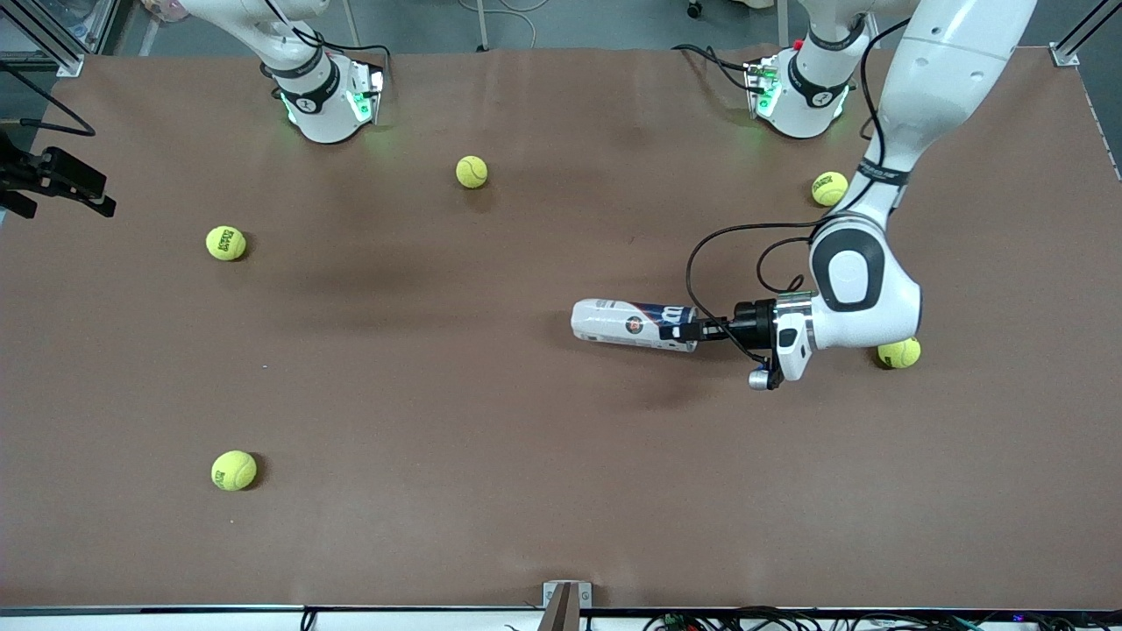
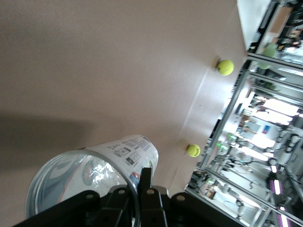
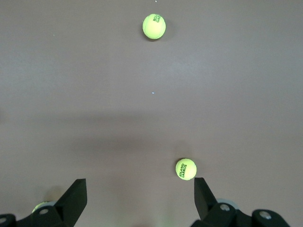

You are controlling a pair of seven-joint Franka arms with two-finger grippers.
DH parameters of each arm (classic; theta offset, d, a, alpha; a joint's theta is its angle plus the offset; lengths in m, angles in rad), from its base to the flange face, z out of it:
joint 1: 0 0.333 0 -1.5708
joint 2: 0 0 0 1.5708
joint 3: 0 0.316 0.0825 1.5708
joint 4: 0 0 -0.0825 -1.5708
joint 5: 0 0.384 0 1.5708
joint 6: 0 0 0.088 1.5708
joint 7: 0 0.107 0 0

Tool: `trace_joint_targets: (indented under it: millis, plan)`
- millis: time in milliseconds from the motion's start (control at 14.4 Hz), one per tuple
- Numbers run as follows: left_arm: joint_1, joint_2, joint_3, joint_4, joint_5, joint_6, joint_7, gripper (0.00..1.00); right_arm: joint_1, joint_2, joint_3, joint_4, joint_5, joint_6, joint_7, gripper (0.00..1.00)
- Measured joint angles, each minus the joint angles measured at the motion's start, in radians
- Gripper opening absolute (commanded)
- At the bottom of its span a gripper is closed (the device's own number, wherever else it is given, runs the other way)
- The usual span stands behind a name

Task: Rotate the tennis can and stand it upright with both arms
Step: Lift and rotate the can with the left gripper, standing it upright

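The tennis can is held on its side above the middle of the table, toward the left arm's end. Its label is white and dark blue, with a W logo. My left gripper is level with the can's end that points toward the left arm's end of the table and is shut on its rim. In the left wrist view the can fills the lower part, and the gripper pinches its wall. My right gripper is open and empty high over the table; it is at the left edge of the front view.
Several yellow-green tennis balls lie scattered: one beside the left arm's wrist, one near the left base, one between the bases, two toward the right arm's end. My right gripper is high over that end of the table.
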Motion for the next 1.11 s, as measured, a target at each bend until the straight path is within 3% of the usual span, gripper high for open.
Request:
trace_joint_targets:
  millis: [487, 766, 1114]
  plan:
    - [-0.002, -0.099, -0.001, 0.184, 0.589, -0.184, -0.523, 0.0, 0.0, -0.001, 0.0, -0.001, 0.0, 0.0, -0.001, 1.0]
    - [-0.026, -0.143, -0.055, 0.259, 0.885, -0.261, -0.754, 0.0, 0.0, -0.002, 0.0, -0.001, 0.0, 0.004, -0.002, 1.0]
    - [-0.179, -0.155, -0.096, 0.264, 1.203, -0.261, -1.061, 0.0, 0.0, -0.002, 0.0, -0.001, 0.0, 0.005, -0.004, 1.0]
